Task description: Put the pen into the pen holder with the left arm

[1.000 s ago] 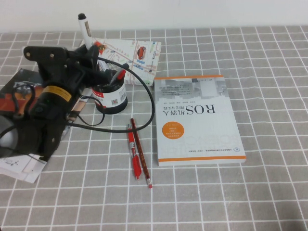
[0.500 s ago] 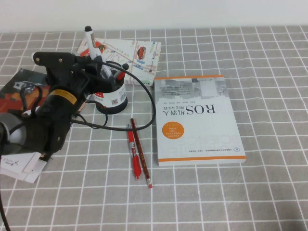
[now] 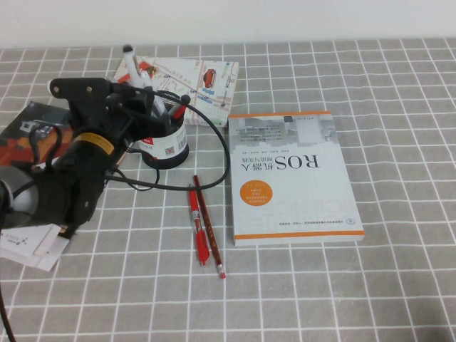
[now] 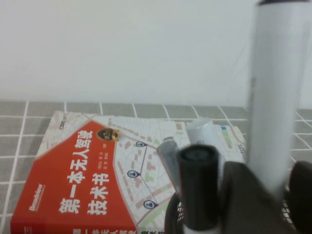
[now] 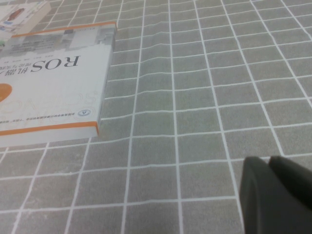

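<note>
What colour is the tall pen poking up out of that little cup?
The pen is white with a black cap; the high view shows it best.

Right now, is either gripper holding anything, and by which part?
The left gripper, over the pen holder, surrounds the marker at its lower barrel; a grip cannot be told. The right gripper, over the table, holds nothing.

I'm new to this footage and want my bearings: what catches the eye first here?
The bulky black left arm at the table's left, its left gripper over the black mesh pen holder with the white pen sticking up. Next, the white-and-orange book at centre. The right gripper hangs over bare cloth.
</note>
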Controlling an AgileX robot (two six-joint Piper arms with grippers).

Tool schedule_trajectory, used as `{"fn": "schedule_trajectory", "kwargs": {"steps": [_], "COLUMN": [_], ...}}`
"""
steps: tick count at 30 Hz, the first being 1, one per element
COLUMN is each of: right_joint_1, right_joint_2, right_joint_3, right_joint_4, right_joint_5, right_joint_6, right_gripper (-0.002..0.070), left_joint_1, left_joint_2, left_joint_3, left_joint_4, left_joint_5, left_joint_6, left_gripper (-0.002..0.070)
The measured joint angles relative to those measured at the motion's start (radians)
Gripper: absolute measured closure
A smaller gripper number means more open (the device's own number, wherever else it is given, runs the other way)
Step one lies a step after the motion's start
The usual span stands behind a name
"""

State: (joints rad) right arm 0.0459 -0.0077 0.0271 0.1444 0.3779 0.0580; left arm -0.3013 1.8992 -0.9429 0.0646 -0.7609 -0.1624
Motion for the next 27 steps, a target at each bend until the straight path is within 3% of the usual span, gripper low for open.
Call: {"fn": "schedule_trajectory", "kwargs": {"steps": [2, 5, 12, 15, 18, 20, 27], "right_joint_1": [0.0, 0.0, 0.0, 0.0, 0.0, 0.0, 0.0], "right_joint_2": [0.0, 0.0, 0.0, 0.0, 0.0, 0.0, 0.0], "right_joint_3": [0.0, 0.0, 0.0, 0.0, 0.0, 0.0, 0.0], "right_joint_4": [0.0, 0.0, 0.0, 0.0, 0.0, 0.0, 0.0], "right_joint_5": [0.0, 0.0, 0.0, 0.0, 0.0, 0.0, 0.0], "right_joint_6": [0.0, 0.0, 0.0, 0.0, 0.0, 0.0, 0.0], "right_gripper": [0.0691, 0.0691, 0.0691, 0.0691, 0.0691, 0.0691, 0.0691], "left_joint_1": [0.0, 0.0, -0.006, -0.031, -0.06, -0.073, -0.078], "left_joint_2": [-0.01, -0.039, -0.17, -0.274, -0.391, -0.478, -0.764], "left_joint_3": [0.0, 0.0, 0.0, 0.0, 0.021, 0.051, 0.218], "left_joint_4": [-0.002, -0.002, -0.002, 0.042, 0.113, 0.136, 0.141], "left_joint_5": [0.007, 0.031, 0.207, 0.319, 0.39, 0.429, 0.525], "left_joint_6": [0.0, 0.0, 0.001, 0.001, 0.003, 0.003, -0.008], "left_gripper": [0.04, 0.0349, 0.0337, 0.0408, 0.0561, 0.0627, 0.0671]}}
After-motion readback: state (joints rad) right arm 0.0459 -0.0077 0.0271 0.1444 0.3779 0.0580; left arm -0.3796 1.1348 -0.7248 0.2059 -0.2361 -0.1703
